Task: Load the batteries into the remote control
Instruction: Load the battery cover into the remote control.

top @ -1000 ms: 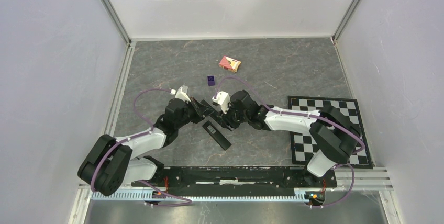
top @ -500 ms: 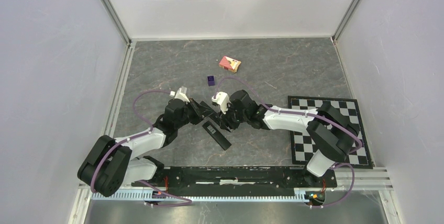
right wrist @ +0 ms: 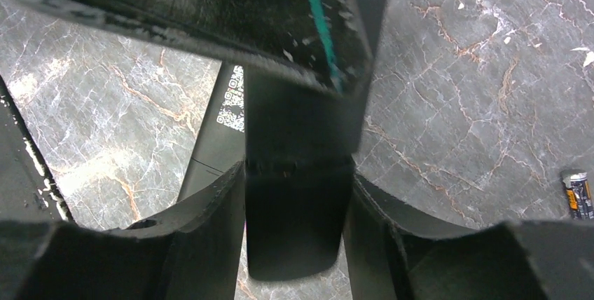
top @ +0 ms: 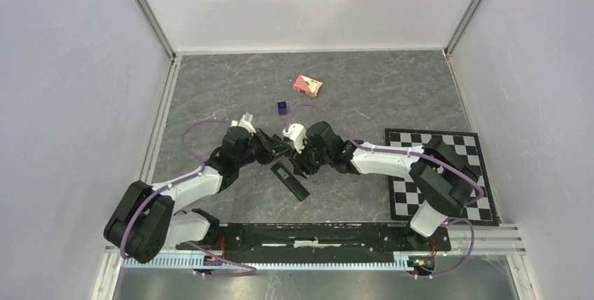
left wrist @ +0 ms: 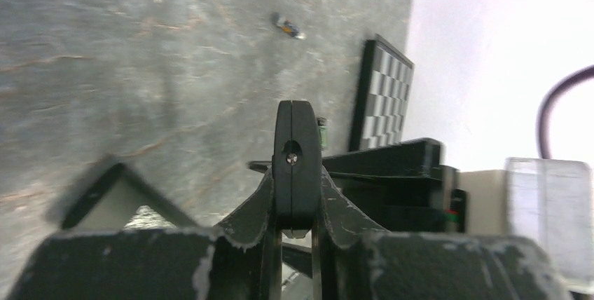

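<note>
The remote control (top: 289, 179) lay flat on the table (top: 392, 97), outside both jaws, at six o'clock from the two grippers. The left gripper (left wrist: 296, 193) pinched a thin black plate (left wrist: 295, 132) edge-on. The right gripper (right wrist: 294, 181) flanked that plate; whether it gripped, I could not tell. One battery (right wrist: 578, 195) lay at its three o'clock.

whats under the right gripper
In the right wrist view, the remote control lies on the table beneath the right gripper, its labelled end showing. A black part between the fingers covers the rest.
</note>
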